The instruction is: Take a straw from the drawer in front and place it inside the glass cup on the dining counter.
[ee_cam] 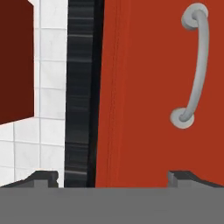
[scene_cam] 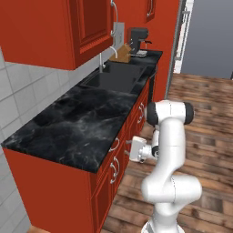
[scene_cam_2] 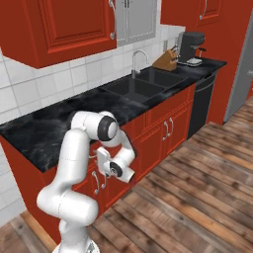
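Note:
The red drawer (ee_cam: 144, 87) under the black counter is shut, and its curved silver handle (ee_cam: 197, 65) stands at the upper right of the hand view. My gripper (ee_cam: 113, 177) is open, pointing at the drawer front with its fingertips (ee_cam: 43, 177) spread wide and nothing between them. The handle lies off to one side of the gap, above the right fingertip. From the left base the gripper (scene_cam: 129, 148) sits just short of the drawer handle (scene_cam: 115, 144). From the right base the hand (scene_cam_2: 106, 160) hangs close to the drawer front (scene_cam_2: 81, 170). The straw is hidden; the glass cup and dining counter are out of view.
A black marble counter (scene_cam: 77, 123) runs along the wall with a sink (scene_cam: 113, 77), faucet (scene_cam_2: 136, 59), knife block (scene_cam_2: 165, 60) and coffee machine (scene_cam_2: 190, 47). Red upper cabinets (scene_cam: 45, 27) hang above. Cabinet door handles (scene_cam: 114, 170) sit below the drawer. Wooden floor (scene_cam_2: 197, 197) lies open behind me.

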### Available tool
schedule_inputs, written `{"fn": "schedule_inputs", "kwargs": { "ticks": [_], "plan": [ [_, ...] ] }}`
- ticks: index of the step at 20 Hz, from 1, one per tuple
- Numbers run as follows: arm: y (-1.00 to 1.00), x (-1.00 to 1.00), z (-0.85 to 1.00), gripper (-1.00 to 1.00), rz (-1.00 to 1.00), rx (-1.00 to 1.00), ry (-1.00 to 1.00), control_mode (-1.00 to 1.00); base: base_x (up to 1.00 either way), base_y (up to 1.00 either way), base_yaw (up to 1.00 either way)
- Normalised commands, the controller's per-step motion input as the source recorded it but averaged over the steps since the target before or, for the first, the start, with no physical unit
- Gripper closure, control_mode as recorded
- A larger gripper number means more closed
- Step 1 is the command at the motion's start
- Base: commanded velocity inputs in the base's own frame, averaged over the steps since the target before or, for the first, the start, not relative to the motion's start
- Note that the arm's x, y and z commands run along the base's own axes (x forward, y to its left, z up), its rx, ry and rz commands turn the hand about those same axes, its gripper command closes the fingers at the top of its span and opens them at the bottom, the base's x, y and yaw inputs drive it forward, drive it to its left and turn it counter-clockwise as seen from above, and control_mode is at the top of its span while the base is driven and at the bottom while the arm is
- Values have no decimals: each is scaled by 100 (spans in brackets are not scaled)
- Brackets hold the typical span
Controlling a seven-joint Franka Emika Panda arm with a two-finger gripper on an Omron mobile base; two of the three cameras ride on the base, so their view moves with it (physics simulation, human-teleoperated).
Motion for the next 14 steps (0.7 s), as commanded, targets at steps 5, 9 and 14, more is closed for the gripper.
{"fn": "schedule_inputs", "kwargs": {
  "ticks": [5, 9, 14],
  "plan": [
    [22, 26, -8, -100, -3, -5, 0, -100, 0, 0, 0],
    [15, 24, -11, -100, -3, -5, 0, -100, 0, 0, 0],
    [3, 18, -17, -100, -3, -4, 0, -100, 0, 0, 0]
  ]
}}
